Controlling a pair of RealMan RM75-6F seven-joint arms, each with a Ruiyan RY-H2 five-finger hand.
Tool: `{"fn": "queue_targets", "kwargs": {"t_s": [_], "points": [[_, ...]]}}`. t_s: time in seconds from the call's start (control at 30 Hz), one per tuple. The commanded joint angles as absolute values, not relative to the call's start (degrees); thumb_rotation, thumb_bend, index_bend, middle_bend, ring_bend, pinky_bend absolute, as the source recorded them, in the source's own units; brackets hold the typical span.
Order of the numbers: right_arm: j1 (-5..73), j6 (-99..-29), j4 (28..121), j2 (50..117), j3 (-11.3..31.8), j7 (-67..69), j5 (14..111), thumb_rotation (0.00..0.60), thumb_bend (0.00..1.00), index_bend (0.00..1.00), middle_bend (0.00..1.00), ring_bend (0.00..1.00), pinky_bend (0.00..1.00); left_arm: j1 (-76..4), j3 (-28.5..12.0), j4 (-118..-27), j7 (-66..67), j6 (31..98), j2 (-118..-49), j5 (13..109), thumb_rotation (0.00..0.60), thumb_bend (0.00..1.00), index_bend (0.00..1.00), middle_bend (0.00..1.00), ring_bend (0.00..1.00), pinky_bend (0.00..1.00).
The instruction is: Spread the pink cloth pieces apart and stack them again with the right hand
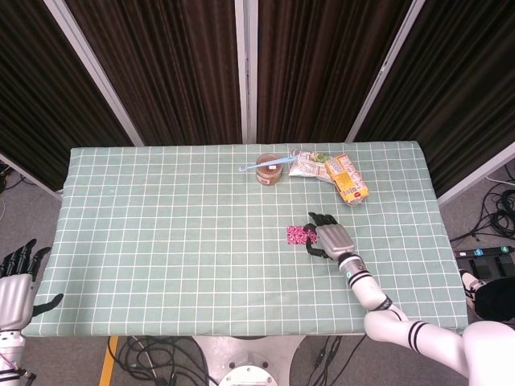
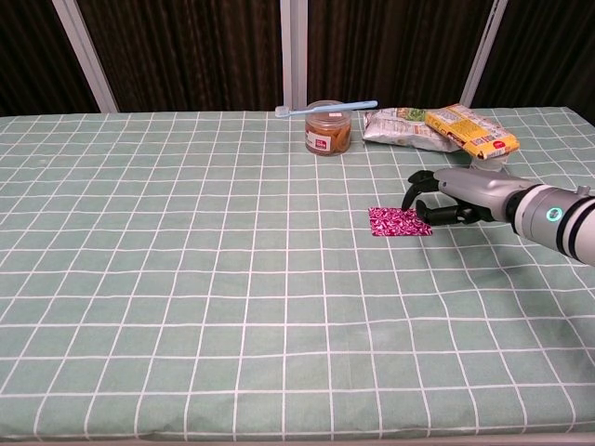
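Grey metal and black fingers mark the left hand (image 1: 16, 281) at the lower left corner of the head view, off the near left edge of the table, fingers apart and holding nothing; the chest view does not show it. Pale green checked cloth with white grid lines covers the table (image 1: 161, 241) across the middle of both views. Right of centre lies the small stack of pink patterned cloth pieces (image 1: 299, 235), a flat rectangle on the tablecloth. The right hand (image 1: 328, 236) reaches in from the lower right of the head view on a white and grey forearm; its dark fingers (image 2: 416, 184) are spread and bent downward at the stack's right edge, and in the chest view the hand (image 2: 456, 195) hangs just beside the pink cloth (image 2: 399, 222), gripping nothing; whether a fingertip touches the cloth cannot be told. Further back, upper centre, stands a short glass jar with brownish contents (image 2: 327, 128) with a light blue toothbrush (image 2: 325, 107) lying across its top. Right of it lie a pale crinkled snack bag (image 2: 398, 127) and a yellow and orange packet (image 2: 471, 129) resting on a small white cup (image 2: 485, 163).
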State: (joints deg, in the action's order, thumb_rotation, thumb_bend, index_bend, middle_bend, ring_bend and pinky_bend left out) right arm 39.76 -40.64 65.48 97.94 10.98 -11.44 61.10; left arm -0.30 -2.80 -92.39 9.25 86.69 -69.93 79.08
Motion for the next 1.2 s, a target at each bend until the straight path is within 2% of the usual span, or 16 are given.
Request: {"fn": "queue_targets", "kwargs": {"t_s": [0.03,0.27,0.43,0.97,1.2], "points": [[40.8,-40.1,63.2,99.4,11.1,-10.4,61.5,0.157,0.62,0.26,0.0,0.0,0.0,-0.3,-2.7,-92.4,9.2,86.6,-69.9,79.1,0.6,0.16,0.22,0.15,0.11,0.13],[42.0,-38.8,59.9,100.9,10.5,-9.9,62.0,0.158,0.61,0.26,0.0,0.0,0.0,-0.1,-2.7,-92.4,9.2,86.8,-69.7,79.1,0.6,0.16,0.22,0.15,0.11,0.13],[41.8,-38.9,60.7,100.2,9.4,-9.8,62.9,0.153,0.61,0.26,0.0,0.0,0.0,-0.1,-2.8,-92.4,9.2,86.7,-69.7,79.0,0.6,0.16,0.22,0.15,0.11,0.13],[37.9,-42.7,77.8,90.9,2.2,-15.3,66.6,0.157,0.61,0.26,0.0,0.0,0.0,-0.5,-2.9,-92.5,9.7,86.4,-70.0,79.4,0.6,0.16,0.22,0.15,0.11,0.13],[37.4,-45.0,81.3,88.7,2.9,-15.3,66.4,0.15,0.62,0.26,0.0,0.0,0.0,-0.3,-2.8,-92.3,9.4,86.7,-70.1,79.5,0.6,0.16,0.22,0.15,0.11,0.13]]}}
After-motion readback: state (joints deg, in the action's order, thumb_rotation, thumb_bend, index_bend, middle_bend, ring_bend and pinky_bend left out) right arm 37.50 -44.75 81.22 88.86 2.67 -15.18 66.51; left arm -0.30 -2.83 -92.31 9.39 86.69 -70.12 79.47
